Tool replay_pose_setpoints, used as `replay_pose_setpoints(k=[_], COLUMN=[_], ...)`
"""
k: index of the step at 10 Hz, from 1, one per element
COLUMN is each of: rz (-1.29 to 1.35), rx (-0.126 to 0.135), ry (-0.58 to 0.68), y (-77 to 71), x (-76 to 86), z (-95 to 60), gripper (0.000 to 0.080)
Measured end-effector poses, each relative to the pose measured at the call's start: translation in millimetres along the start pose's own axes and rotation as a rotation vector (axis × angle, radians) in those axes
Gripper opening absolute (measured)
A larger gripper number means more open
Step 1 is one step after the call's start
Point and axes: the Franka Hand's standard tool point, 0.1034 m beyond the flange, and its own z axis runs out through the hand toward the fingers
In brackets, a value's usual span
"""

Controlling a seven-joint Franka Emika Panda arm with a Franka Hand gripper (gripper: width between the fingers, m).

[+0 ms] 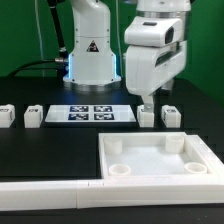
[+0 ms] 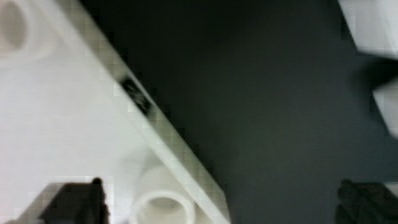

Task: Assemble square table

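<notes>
The square table top point(image 1: 160, 157), a white tray with a raised rim and round sockets, lies at the front on the exterior view's right. Two white leg blocks point(image 1: 147, 117) point(image 1: 171, 116) stand just behind it, and two more point(image 1: 33, 116) point(image 1: 5, 116) stand on the left. My gripper point(image 1: 147, 100) hangs above the gap between the table top and the leg blocks behind it. In the wrist view the gripper point(image 2: 221, 205) is open and empty, with dark table between the fingers point(image 2: 71, 200). The top's rim point(image 2: 107, 110) with a tag and one socket point(image 2: 164, 208) shows beside one finger.
The marker board point(image 1: 92, 113) lies flat in front of the robot base point(image 1: 90, 50). A long white bar fence point(image 1: 50, 195) runs along the front edge. A blurred white shape point(image 2: 382, 90) at the wrist view's edge may be a leg block.
</notes>
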Motion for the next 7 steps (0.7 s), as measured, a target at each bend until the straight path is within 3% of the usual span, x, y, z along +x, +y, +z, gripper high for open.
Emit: replay_pose_setpoints(k=[5,7], rz=[0.368,0.577], rx=[0.007,0.027], ry=[0.015,-0.003], y=[-12.3,-35.4], x=[10.1,18.8], z=[3.4,14.5], gripper=[0.0649,0.0649])
